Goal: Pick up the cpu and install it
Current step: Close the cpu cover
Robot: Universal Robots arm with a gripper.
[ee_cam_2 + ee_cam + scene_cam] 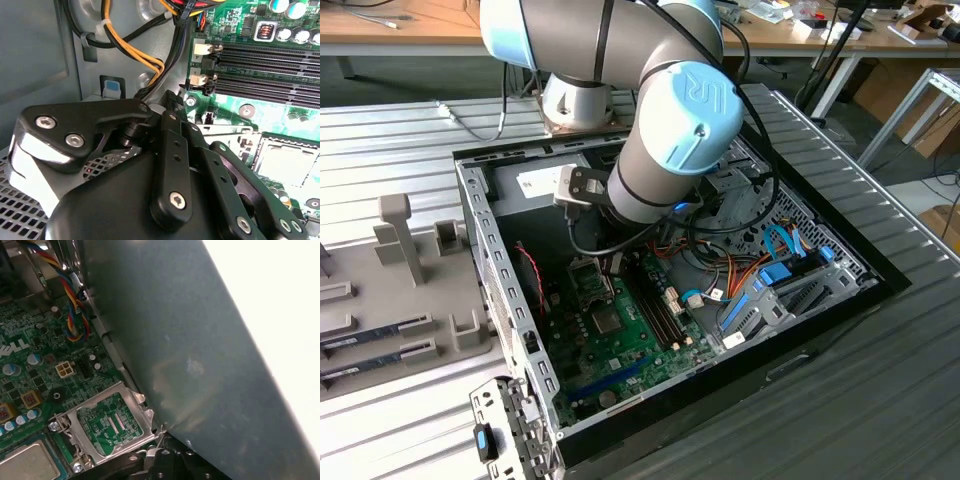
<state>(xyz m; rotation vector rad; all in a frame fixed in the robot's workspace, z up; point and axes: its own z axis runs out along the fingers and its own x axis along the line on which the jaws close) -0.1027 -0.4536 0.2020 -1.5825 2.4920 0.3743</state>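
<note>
The cpu [289, 162] is a silvery-grey square lying flat in its socket on the green circuit board [640, 345]; it also appears in the first wrist view [27, 462] and in the exterior view [605, 320]. The socket's metal hold-down frame [111, 424] stands swung open beside it. My gripper [170, 160], seen as black linkage, hangs just above the board close to the socket, apart from the cpu. In the exterior view the arm's wrist [650, 170] covers the gripper, low inside the open computer case [480, 230].
Black memory slots [270, 62] run alongside the socket. Yellow, orange and black cables [135, 55] cross nearby. A large grey metal wall [200, 355] rises close to the socket. Outside the case, at the exterior view's left, memory sticks [375, 335] lie in a grey holder.
</note>
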